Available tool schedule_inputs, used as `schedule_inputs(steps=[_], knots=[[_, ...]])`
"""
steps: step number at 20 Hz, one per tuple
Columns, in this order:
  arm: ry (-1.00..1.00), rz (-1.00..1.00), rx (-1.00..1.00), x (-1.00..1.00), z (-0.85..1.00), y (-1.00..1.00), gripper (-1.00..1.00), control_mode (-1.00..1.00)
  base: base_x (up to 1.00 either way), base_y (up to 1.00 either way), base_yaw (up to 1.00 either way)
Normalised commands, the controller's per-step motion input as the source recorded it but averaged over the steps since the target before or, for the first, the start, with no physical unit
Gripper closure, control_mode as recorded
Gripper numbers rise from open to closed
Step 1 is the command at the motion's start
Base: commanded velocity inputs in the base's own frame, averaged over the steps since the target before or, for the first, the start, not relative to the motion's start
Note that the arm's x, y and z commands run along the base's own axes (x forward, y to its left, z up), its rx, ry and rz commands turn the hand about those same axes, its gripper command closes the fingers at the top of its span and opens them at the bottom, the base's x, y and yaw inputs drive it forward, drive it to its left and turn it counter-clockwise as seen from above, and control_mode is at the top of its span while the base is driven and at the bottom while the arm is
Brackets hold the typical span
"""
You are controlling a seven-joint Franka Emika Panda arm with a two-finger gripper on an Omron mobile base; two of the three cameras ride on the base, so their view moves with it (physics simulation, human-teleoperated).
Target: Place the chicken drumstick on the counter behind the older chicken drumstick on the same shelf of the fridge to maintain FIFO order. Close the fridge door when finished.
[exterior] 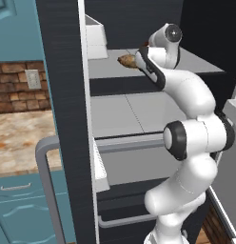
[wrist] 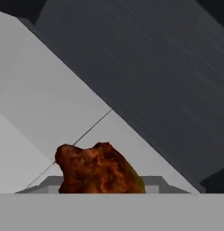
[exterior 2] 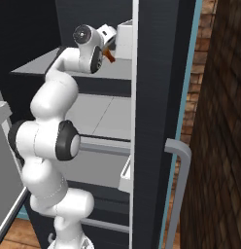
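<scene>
The dark reddish-brown chicken drumstick (wrist: 98, 170) sits right at the hand in the hand view, above the pale grey shelf (wrist: 50, 108). From the right base view it shows as an orange bit (exterior 2: 109, 55) under my gripper (exterior 2: 107, 46), which is shut on it over the upper shelf (exterior 2: 44, 65) inside the fridge (exterior 2: 30, 29). The older chicken drumstick (exterior: 125, 60), paler tan, lies on that same upper shelf (exterior: 105, 70), just left of my forearm. My fingertips themselves are hidden. The fridge door (exterior: 67, 119) stands open, and the counter (exterior: 20, 138) lies to its left.
The open door (exterior 2: 156, 121) shows edge-on with its grey bar handle (exterior 2: 176, 194) and a white bin (exterior: 93, 35) up by the upper shelf. A lower shelf (exterior: 124, 112) and a drawer handle (exterior: 124, 219) lie below. A brick wall (exterior 2: 219, 121) closes the right side.
</scene>
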Motion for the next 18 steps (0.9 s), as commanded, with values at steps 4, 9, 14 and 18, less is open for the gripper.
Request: schedule_inputs(steps=[4, 9, 14, 18], knots=[[0.06, 0.00, 0.00, 0.67, -0.15, 0.00, 1.00, -1.00, 0.00, 0.00, 0.00], [0.11, 0.00, 0.00, 0.28, -0.30, 0.00, 1.00, -1.00, 0.00, 0.00, 0.00], [0.10, 0.00, 0.00, 0.34, -0.17, 0.01, -1.00, -1.00, 0.00, 0.00, 0.00], [0.01, 0.00, 0.00, 0.20, 0.00, 0.05, -1.00, -1.00, 0.00, 0.00, 0.00]])
